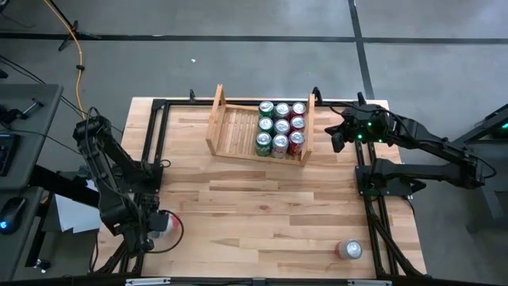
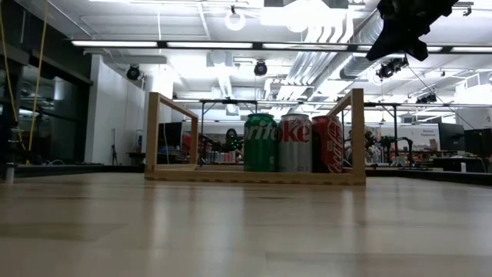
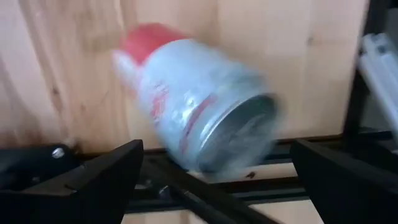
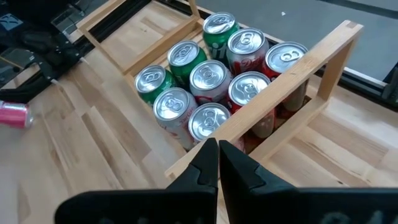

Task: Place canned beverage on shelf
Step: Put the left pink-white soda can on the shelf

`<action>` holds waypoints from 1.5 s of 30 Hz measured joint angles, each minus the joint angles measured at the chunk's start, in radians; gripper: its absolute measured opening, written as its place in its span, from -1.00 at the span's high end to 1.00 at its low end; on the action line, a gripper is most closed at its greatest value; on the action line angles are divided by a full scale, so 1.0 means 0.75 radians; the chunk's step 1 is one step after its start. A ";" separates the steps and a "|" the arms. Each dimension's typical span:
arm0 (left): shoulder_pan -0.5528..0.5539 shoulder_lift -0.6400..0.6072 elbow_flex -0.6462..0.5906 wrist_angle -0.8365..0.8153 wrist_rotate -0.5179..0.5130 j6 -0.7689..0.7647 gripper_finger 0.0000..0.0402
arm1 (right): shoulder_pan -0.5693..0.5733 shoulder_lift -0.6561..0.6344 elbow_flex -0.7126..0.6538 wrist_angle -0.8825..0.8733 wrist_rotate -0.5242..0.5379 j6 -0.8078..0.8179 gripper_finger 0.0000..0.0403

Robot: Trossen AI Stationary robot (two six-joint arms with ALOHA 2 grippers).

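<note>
Canned beverage [image 3: 199, 106] for this step, a red-and-silver can, lies on its side at the near left corner of the table [image 1: 262, 214], right in front of my left gripper [image 1: 147, 225], whose fingers [image 3: 93, 177] are spread wide on either side of it without touching. My worry is the roll: a can on its side could slip away as the fingers close, toward the black frame rail or off the near edge. Grabbing it lying down also means I must turn it upright before setting it down, and a loose hold could drop it on the way.

My right gripper [image 4: 219, 163], pressed together and holding nothing, hovers just beyond the right board of the shelf [image 1: 216, 119]. That arm could crowd a delivery from the left. 9 cans [image 1: 281, 127] fill the right part of the shelf in 3 rows; the left part shows bare slats, so I judge the free spot is there, beside the green cans. A careless approach could knock those standing ones. 1 more can [image 1: 349, 250] stands near the near right edge.
</note>
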 joint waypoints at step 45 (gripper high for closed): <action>0.658 -0.063 -0.457 0.327 -0.015 -0.959 -0.98 | 0.000 0.135 0.000 -0.020 0.011 -0.061 1.00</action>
